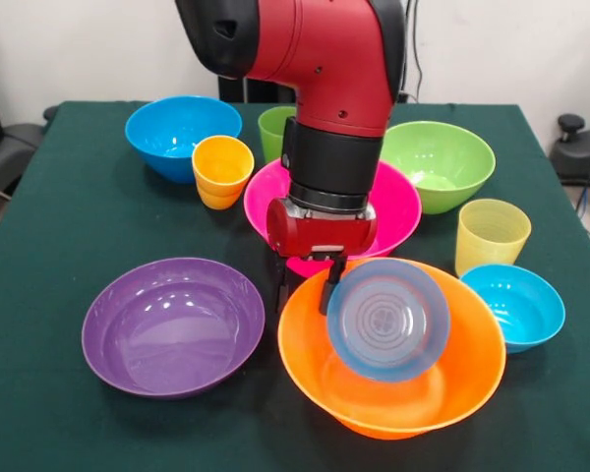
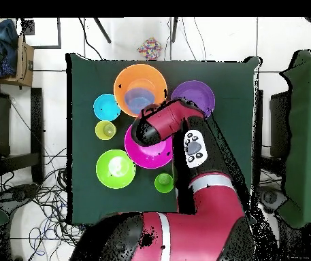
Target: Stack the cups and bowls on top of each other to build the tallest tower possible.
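gripper (image 1: 315, 285): open at the rim of a small blue bowl (image 1: 388, 320), which rests tilted, hollow facing the camera
orange bowl (image 1: 393, 393): near right, the small blue bowl already resting in it
pink bowl (image 1: 403, 206): just behind, empty
cups: two orange cups (image 1: 221, 169) far left, stacked, yellow cup (image 1: 490, 234) right, unstacked
tower: started, small blue bowl in the orange bowl

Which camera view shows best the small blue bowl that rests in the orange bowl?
The front view: the small blue bowl rests tilted in the orange bowl, inside facing the camera. Overhead, it looks pale inside the orange one, its tilt unreadable.
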Available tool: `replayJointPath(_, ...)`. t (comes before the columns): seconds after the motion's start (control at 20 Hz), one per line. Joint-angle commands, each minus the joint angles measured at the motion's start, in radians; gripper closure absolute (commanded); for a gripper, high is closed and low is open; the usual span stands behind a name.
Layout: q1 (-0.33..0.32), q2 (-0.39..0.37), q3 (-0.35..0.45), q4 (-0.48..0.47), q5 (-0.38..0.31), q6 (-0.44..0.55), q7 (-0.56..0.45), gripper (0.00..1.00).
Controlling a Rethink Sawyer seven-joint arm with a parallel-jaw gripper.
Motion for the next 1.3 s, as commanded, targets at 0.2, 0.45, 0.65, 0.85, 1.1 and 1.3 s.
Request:
replayJointPath(0.2,0.0,0.052,0.032,0.058,-0.119,-0.077,-0.119,1.0)
replayJointPath(0.45,-0.021,0.037,0.056,0.07,-0.096,-0.068,-0.147,1.0)
replayJointPath(0.65,-0.03,0.029,0.07,0.076,-0.082,-0.042,-0.172,1.0)
replayJointPath(0.85,-0.046,0.008,0.092,0.092,-0.061,-0.018,-0.185,1.0)
replayJointPath(1.1,-0.108,-0.071,0.183,0.15,0.022,0.063,-0.249,1.0)
replayJointPath(1.3,-0.176,-0.158,0.288,0.202,0.125,0.159,-0.302,1.0)
